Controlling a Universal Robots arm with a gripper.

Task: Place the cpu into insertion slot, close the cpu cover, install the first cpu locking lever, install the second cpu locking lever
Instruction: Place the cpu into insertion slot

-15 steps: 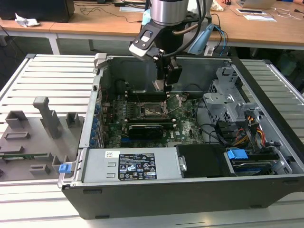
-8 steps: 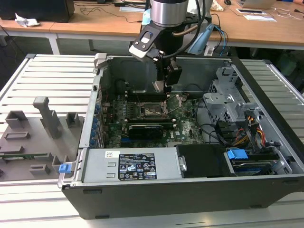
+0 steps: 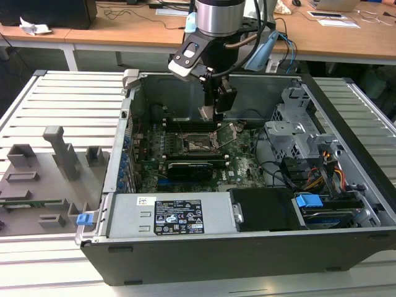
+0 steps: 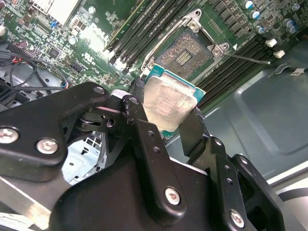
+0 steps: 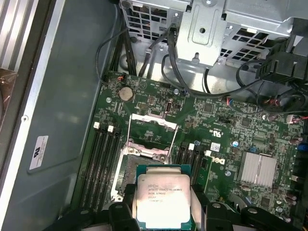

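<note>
Exterior view, left to right, all places taken from the socket (image 3: 198, 143). Well to its left in the exterior view, grey fixture blocks (image 3: 59, 154) lie on the slatted bench (image 3: 68, 93). The socket itself sits in the green board (image 3: 241, 167) inside the open computer case (image 3: 185, 260). My hand (image 3: 215, 114) hangs just above the socket, toward the case's far wall. To the right stands the metal drive cage (image 3: 297, 130).

In both wrist views my hand (image 4: 168, 108) (image 5: 163, 211) is closed to the chip's width, its two black fingers (image 4: 192, 127) pressing on opposite edges of the chip (image 4: 168, 103) (image 5: 162, 199). The chip is held flat, with its metal top facing the cameras. It is in the air, apart from the socket (image 4: 185, 53) (image 5: 139, 163) and not seated.

As I judge it, the socket lies below and slightly ahead of my fingertips. The square chip's edges run roughly parallel to the socket's rim. The cover (image 5: 154, 119) stands raised beyond the socket, leaving the pin field bare.
</note>
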